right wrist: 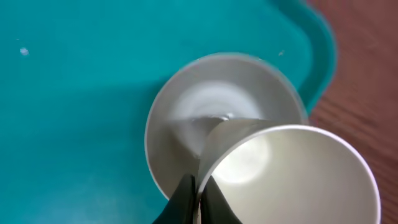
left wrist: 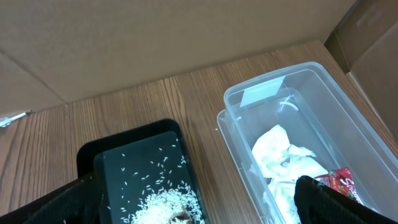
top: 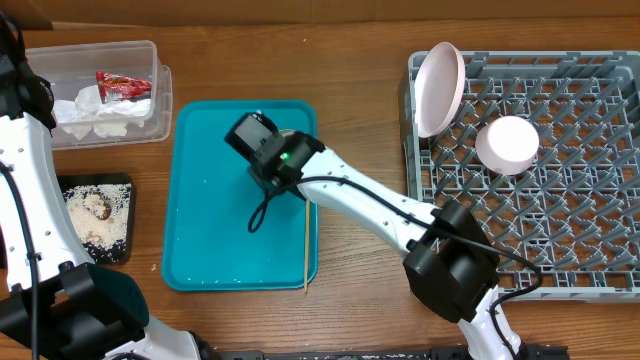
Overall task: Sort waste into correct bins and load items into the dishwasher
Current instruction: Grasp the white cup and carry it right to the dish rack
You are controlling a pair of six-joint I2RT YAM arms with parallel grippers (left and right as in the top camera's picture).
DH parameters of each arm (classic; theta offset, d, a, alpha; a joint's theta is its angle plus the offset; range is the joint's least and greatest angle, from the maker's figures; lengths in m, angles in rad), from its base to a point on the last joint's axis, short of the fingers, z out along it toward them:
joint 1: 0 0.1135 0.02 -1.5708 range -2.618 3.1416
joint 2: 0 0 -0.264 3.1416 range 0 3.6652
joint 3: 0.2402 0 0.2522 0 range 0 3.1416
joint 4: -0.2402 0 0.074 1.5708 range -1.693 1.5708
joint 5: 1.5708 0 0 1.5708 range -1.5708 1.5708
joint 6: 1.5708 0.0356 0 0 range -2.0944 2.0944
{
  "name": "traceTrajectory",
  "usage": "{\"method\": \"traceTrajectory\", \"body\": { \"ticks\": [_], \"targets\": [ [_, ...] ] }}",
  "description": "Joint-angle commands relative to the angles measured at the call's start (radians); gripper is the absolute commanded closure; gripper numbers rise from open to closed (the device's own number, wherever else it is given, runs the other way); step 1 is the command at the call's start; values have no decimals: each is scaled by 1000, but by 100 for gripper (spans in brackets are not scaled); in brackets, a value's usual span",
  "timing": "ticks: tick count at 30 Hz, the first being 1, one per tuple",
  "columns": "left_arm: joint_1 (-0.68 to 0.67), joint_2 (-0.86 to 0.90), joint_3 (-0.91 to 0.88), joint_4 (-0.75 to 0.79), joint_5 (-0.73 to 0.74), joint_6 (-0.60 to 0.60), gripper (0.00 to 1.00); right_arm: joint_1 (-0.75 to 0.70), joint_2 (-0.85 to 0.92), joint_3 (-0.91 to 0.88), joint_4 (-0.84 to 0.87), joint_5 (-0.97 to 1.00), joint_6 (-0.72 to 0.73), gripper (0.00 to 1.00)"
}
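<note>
My right gripper (right wrist: 198, 200) is shut on the rim of the small white cup (right wrist: 298, 180). It holds the cup tilted just over the grey-white bowl (right wrist: 186, 106), which sits on the teal tray (top: 210, 230). In the overhead view the right gripper (top: 262, 142) covers both. The pale pink plate (top: 440, 88) stands on edge in the grey dish rack (top: 560, 230), beside a white cup (top: 507, 143). My left gripper (left wrist: 199, 208) is open and empty above the black tray (left wrist: 134, 155) of rice (left wrist: 165, 205) and the clear tub (left wrist: 298, 81). The tub holds the napkin (left wrist: 283, 155) and the red wrapper (left wrist: 339, 182).
A thin wooden stick (top: 306, 240) lies along the teal tray's right edge. A few rice grains are scattered on the teal tray. A cardboard wall stands behind the tub in the left wrist view. The right arm's base (top: 450, 270) sits below the rack in the overhead view.
</note>
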Motion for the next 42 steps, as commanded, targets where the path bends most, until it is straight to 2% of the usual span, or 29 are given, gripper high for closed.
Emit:
{"method": "traceTrajectory", "body": {
  "ticks": [1,7,12,18,22,28,33,37,42],
  "targets": [
    [-7,5,0,2,-17,16,0,-18,-62,142,-37,41,24,96],
    [-7,5,0,2,-17,16,0,-92,-158,362,-225,40,106,96],
    [-7,5,0,2,-17,16,0,-240,-290,453,-367,7,189,96],
    [-7,5,0,2,-17,16,0,-575,-447,455,-489,-293,196,96],
    [-7,5,0,2,-17,16,0,-885,-459,446,-579,-506,175,96],
    [-7,5,0,2,-17,16,0,-1228,-457,249,-570,-977,-18,96],
    [-7,5,0,2,-17,16,0,-1400,-457,-13,-544,-1354,-204,96],
    [-7,5,0,2,-17,16,0,-1469,-457,-240,-558,-1617,-399,96],
    [-7,5,0,2,-17,16,0,-1485,-456,-463,-492,-1712,-456,96]
  ]
}}
